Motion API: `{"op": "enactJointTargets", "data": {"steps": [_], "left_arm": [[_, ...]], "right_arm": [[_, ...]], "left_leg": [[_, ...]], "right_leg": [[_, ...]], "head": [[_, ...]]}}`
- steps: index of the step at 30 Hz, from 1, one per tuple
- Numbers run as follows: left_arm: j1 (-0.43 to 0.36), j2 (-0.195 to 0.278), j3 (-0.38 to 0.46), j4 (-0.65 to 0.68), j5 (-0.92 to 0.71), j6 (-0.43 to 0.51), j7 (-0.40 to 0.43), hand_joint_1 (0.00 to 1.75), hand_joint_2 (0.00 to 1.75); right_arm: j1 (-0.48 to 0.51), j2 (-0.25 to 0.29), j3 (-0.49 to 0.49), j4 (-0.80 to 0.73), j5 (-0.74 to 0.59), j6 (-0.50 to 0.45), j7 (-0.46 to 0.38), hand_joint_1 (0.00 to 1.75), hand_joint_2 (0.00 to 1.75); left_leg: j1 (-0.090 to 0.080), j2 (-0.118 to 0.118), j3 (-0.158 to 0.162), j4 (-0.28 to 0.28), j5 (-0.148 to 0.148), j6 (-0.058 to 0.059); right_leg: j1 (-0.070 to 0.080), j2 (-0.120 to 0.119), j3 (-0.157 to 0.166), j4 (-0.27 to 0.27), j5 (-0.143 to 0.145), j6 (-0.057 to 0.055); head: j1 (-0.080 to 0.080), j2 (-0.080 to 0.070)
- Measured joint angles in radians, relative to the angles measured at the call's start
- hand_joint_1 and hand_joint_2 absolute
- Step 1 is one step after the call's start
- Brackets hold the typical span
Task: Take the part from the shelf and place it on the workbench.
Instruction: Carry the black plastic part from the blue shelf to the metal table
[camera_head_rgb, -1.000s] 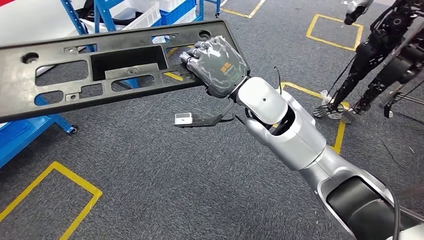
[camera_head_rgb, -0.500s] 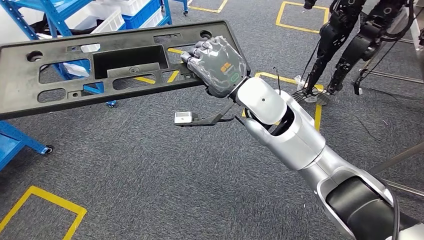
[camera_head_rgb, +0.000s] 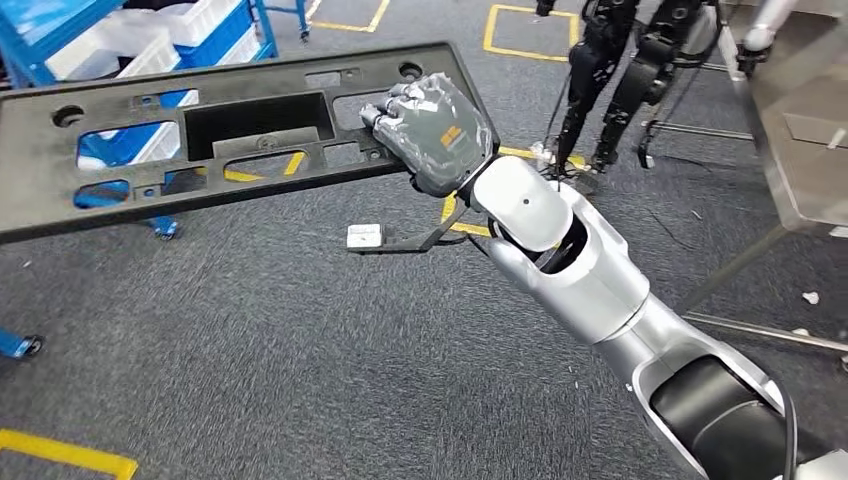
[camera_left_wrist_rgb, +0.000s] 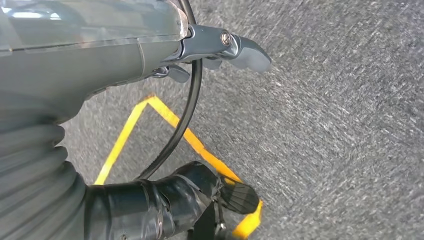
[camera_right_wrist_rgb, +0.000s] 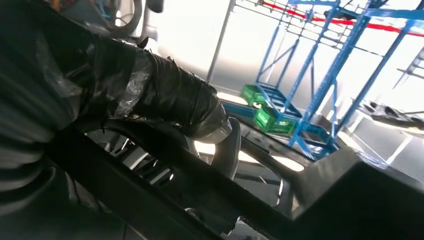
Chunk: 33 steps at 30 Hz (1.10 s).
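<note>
View: swung off the blue shelf toward a metal surface; robot is turning.
Right hand: clamped on the part.
Left hand: grip unclear.

Place: robotics lab or workshop floor
Flooring: grey carpet marked with yellow tape lines
Storage: blue metal shelving holding white bins
Other: a second humanoid robot standing nearby

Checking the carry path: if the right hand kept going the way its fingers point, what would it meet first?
The right hand holds the black part, fingers pointing toward the blue shelf. That shelf looks first in line, though depth is unclear.
</note>
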Motion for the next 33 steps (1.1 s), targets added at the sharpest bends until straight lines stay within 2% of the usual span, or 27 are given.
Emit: {"op": "enactJointTargets", "data": {"steps": [1, 2, 3, 4, 5, 7, 8, 10, 11, 13, 15, 16, 17, 18, 19, 20, 21, 22, 23, 24, 26, 27, 28, 30, 31, 32, 33], "left_arm": [[0.000, 0.000, 0.000, 0.000, 0.000, 0.000, 0.000, 0.00, 1.75], [0.000, 0.000, 0.000, 0.000, 0.000, 0.000, 0.000, 0.00, 1.75], [0.000, 0.000, 0.000, 0.000, 0.000, 0.000, 0.000, 0.00, 1.75], [-0.001, 0.000, 0.000, 0.000, 0.000, 0.000, 0.000, 0.00, 1.75], [-0.001, 0.000, 0.000, 0.000, 0.000, 0.000, 0.000, 0.00, 1.75], [-0.001, 0.000, 0.000, 0.000, -0.001, 0.000, 0.000, 0.00, 1.75], [0.000, 0.000, 0.000, 0.000, -0.001, 0.000, 0.000, 0.00, 1.75], [0.000, 0.000, 0.001, 0.000, -0.001, 0.000, 0.000, 0.00, 1.75], [-0.001, 0.000, 0.001, 0.000, -0.002, 0.000, 0.000, 0.00, 1.75], [-0.001, -0.001, 0.001, 0.000, -0.003, 0.000, -0.001, 0.00, 1.75], [0.003, 0.000, 0.002, 0.000, -0.003, 0.000, -0.001, 0.00, 1.75], [0.005, 0.000, 0.003, 0.000, -0.003, 0.000, -0.001, 0.00, 1.75], [0.007, 0.000, 0.004, 0.000, -0.003, 0.000, 0.000, 0.00, 1.75], [0.008, 0.000, 0.004, 0.000, -0.004, 0.000, 0.000, 0.00, 1.75], [0.009, 0.000, 0.005, 0.000, -0.005, 0.000, 0.001, 0.00, 1.75], [0.009, 0.001, 0.005, 0.000, -0.005, 0.000, 0.002, 0.00, 1.75], [0.009, 0.002, 0.005, 0.000, -0.006, 0.000, 0.002, 0.00, 1.75], [0.009, 0.003, 0.005, 0.000, -0.007, 0.000, 0.003, 0.00, 1.75], [0.010, 0.004, 0.005, 0.000, -0.007, 0.000, 0.003, 0.00, 1.75], [0.010, 0.006, 0.006, 0.000, -0.007, 0.000, 0.004, 0.00, 1.75], [0.009, 0.006, 0.006, -0.001, -0.007, 0.000, 0.004, 0.00, 1.75], [0.008, 0.007, 0.006, -0.001, -0.007, 0.000, 0.005, 0.00, 1.75], [0.007, 0.007, 0.007, -0.001, -0.008, -0.001, 0.005, 0.00, 1.75], [0.008, 0.007, 0.007, -0.001, -0.008, -0.001, 0.005, 0.00, 1.75], [0.009, 0.007, 0.007, -0.001, -0.008, -0.001, 0.005, 0.00, 1.75], [0.010, 0.007, 0.007, -0.001, -0.009, -0.001, 0.005, 0.00, 1.75], [0.010, 0.007, 0.007, -0.001, -0.009, -0.001, 0.006, 0.00, 1.75]], "right_arm": [[0.003, 0.000, 0.000, 0.000, 0.000, 0.000, 0.000, 1.75, 1.75], [0.005, 0.000, 0.000, 0.000, 0.000, 0.001, 0.000, 1.75, 1.75], [0.007, 0.000, 0.000, 0.000, 0.000, 0.001, 0.000, 1.75, 1.75], [0.007, 0.000, 0.000, 0.000, 0.000, 0.002, 0.000, 1.75, 1.75], [0.006, -0.001, -0.001, 0.000, 0.000, 0.003, 0.000, 1.75, 1.75], [0.005, -0.002, -0.002, 0.000, 0.002, 0.005, 0.000, 1.75, 1.75], [0.005, -0.003, -0.002, -0.001, 0.002, 0.007, 0.000, 1.75, 1.75], [0.006, -0.005, -0.002, -0.001, 0.003, 0.011, 0.000, 1.75, 1.75], [0.006, -0.006, -0.003, -0.001, 0.004, 0.013, 0.000, 1.75, 1.75], [0.006, -0.008, -0.003, -0.001, 0.006, 0.014, 0.000, 1.75, 1.75], [0.008, -0.008, -0.003, -0.001, 0.006, 0.015, 0.000, 1.75, 1.75], [0.011, -0.008, -0.003, -0.001, 0.006, 0.016, 0.000, 1.75, 1.75], [0.014, -0.008, -0.002, -0.001, 0.007, 0.016, 0.000, 1.75, 1.75], [0.016, -0.008, -0.002, 0.000, 0.007, 0.017, 0.000, 1.75, 1.75], [0.018, -0.009, -0.002, 0.000, 0.007, 0.018, 0.000, 1.75, 1.75], [0.019, -0.009, -0.002, 0.000, 0.008, 0.019, 0.000, 1.75, 1.75], [0.019, -0.009, -0.002, 0.000, 0.008, 0.020, 0.001, 1.75, 1.75], [0.018, -0.009, -0.003, 0.000, 0.008, 0.021, 0.002, 1.75, 1.75], [0.018, -0.009, -0.003, 0.000, 0.008, 0.021, 0.002, 1.75, 1.75], [0.018, -0.009, -0.003, 0.001, 0.008, 0.021, 0.003, 1.75, 1.75], [0.021, -0.011, -0.003, 0.003, 0.008, 0.021, 0.003, 1.75, 1.75], [0.021, -0.013, -0.003, 0.004, 0.008, 0.021, 0.003, 1.75, 1.75], [0.020, -0.015, -0.003, 0.005, 0.008, 0.021, 0.003, 1.75, 1.75], [0.018, -0.017, -0.003, 0.007, 0.008, 0.022, 0.005, 1.75, 1.75], [0.020, -0.018, -0.003, 0.007, 0.008, 0.023, 0.007, 1.75, 1.75], [0.023, -0.018, -0.003, 0.007, 0.008, 0.023, 0.009, 1.75, 1.75], [0.028, -0.018, -0.003, 0.008, 0.008, 0.024, 0.011, 1.75, 1.75]], "left_leg": [[0.000, 0.012, 0.000, 0.001, -0.001, 0.000], [0.000, 0.024, 0.000, 0.001, -0.002, -0.001], [0.000, 0.034, 0.000, 0.002, -0.004, -0.002], [0.000, 0.044, 0.002, 0.005, -0.007, -0.004], [-0.001, 0.052, 0.002, 0.008, -0.010, -0.008], [-0.005, 0.066, 0.002, 0.016, -0.018, -0.019], [-0.007, 0.074, 0.003, 0.018, -0.021, -0.024], [-0.007, 0.089, 0.006, 0.017, -0.024, -0.034], [-0.005, 0.085, 0.006, 0.022, -0.031, -0.039], [0.000, 0.049, -0.016, 0.076, -0.072, -0.045], [0.002, 0.006, -0.078, 0.207, -0.137, -0.047], [0.001, -0.002, -0.111, 0.272, -0.158, -0.046], [0.001, -0.006, -0.134, 0.313, -0.162, -0.045], [0.001, -0.008, -0.140, 0.313, -0.146, -0.042], [0.001, -0.012, -0.126, 0.272, -0.111, -0.037], [0.001, -0.024, -0.099, 0.203, -0.068, -0.032], [0.001, -0.047, -0.069, 0.135, -0.035, -0.027], [0.002, -0.068, -0.046, 0.080, -0.013, -0.023], [0.000, -0.083, -0.033, 0.047, -0.005, -0.021], [-0.002, -0.088, -0.029, 0.038, -0.007, -0.021], [-0.004, -0.068, -0.026, 0.025, -0.003, -0.017], [-0.003, -0.057, -0.023, 0.018, 0.002, -0.013], [-0.002, -0.045, -0.019, 0.010, 0.006, -0.009], [-0.004, -0.021, -0.014, 0.003, 0.009, -0.003], [-0.005, -0.009, -0.014, 0.003, 0.008, -0.001], [-0.006, 0.005, -0.013, 0.004, 0.006, 0.000], [-0.006, 0.017, -0.013, 0.005, 0.005, 0.000]], "right_leg": [[-0.003, -0.004, -0.021, 0.045, -0.013, 0.003], [-0.005, -0.007, -0.024, 0.054, -0.007, 0.005], [-0.007, -0.011, -0.006, 0.024, 0.016, 0.006], [-0.008, -0.021, 0.030, -0.039, 0.048, 0.006], [-0.006, -0.041, 0.069, -0.111, 0.072, 0.004], [0.001, -0.065, 0.119, -0.206, 0.098, -0.007], [0.005, -0.067, 0.124, -0.219, 0.096, -0.013], [0.007, -0.044, 0.121, -0.220, 0.100, -0.024], [0.006, -0.035, 0.122, -0.223, 0.102, -0.029], [0.002, -0.019, 0.124, -0.228, 0.106, -0.040], [0.003, 0.000, 0.124, -0.228, 0.107, -0.046], [0.005, 0.012, 0.124, -0.228, 0.107, -0.047], [0.007, 0.024, 0.124, -0.227, 0.107, -0.048], [0.009, 0.037, 0.125, -0.226, 0.106, -0.049], [0.011, 0.050, 0.126, -0.224, 0.106, -0.049], [0.011, 0.062, 0.126, -0.223, 0.105, -0.049], [0.012, 0.074, 0.125, -0.222, 0.105, -0.048], [0.012, 0.085, 0.123, -0.220, 0.106, -0.046], [0.009, 0.096, 0.118, -0.219, 0.108, -0.043], [0.005, 0.107, 0.112, -0.219, 0.111, -0.037], [-0.001, 0.122, 0.104, -0.221, 0.116, -0.025], [0.001, 0.107, 0.101, -0.216, 0.112, -0.020], [0.003, 0.081, 0.092, -0.197, 0.097, -0.015], [0.004, 0.021, 0.047, -0.102, 0.043, -0.007], [0.001, 0.007, 0.015, -0.036, 0.015, -0.003], [-0.003, 0.001, -0.012, 0.017, -0.002, 0.001], [-0.007, -0.003, -0.024, 0.042, -0.002, 0.004]], "head": [[0.000, 0.000], [0.000, 0.000], [0.000, 0.000], [0.000, 0.000], [0.000, 0.000], [0.000, 0.000], [0.000, 0.000], [0.000, 0.000], [0.000, 0.000], [-0.001, 0.000], [-0.001, 0.000], [-0.001, 0.000], [-0.001, 0.000], [0.000, 0.000], [0.000, 0.000], [0.000, 0.000], [0.000, 0.000], [0.000, 0.000], [0.000, 0.000], [0.000, 0.000], [0.000, 0.000], [0.000, 0.000], [0.000, 0.000], [0.000, 0.000], [0.000, 0.000], [0.000, 0.000], [0.000, 0.000]]}}
